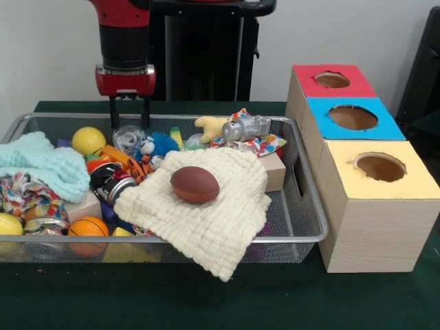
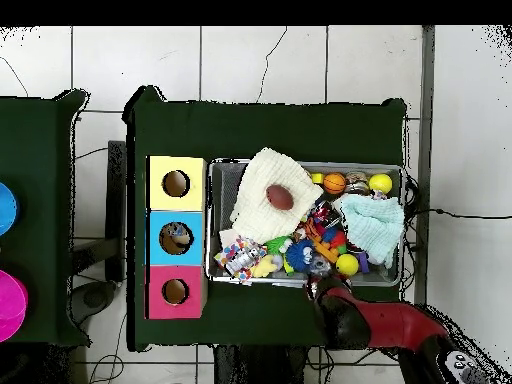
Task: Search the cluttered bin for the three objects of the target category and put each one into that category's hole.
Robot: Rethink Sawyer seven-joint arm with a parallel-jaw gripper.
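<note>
Right now my claw (image 1: 128, 112) hangs over the far rim of the bin (image 1: 302, 206), its two fingers spread apart and empty, tips just above a clear crumpled thing (image 1: 128, 139) at the back of the clutter. I judge I am held low like this so I can grasp that clear thing from the heap, though much of the heap is buried. A cream cloth (image 1: 220, 206) drapes across the middle and over the near rim, away from my claw, and a brown football (image 1: 194, 184) rests on top of it. A mint cloth (image 1: 41, 165) covers another corner. Both cloths probably hide things I am after, so they may have to be shifted. Balls lie closer: a yellow ball (image 1: 89, 140) just beside my fingers, an orange ball (image 1: 88, 228) toward the near rim. The hole (image 1: 332, 80) in the red box top sits well apart from my claw, off to the side past the bin's end, beyond the blue and yellow tops.
</note>
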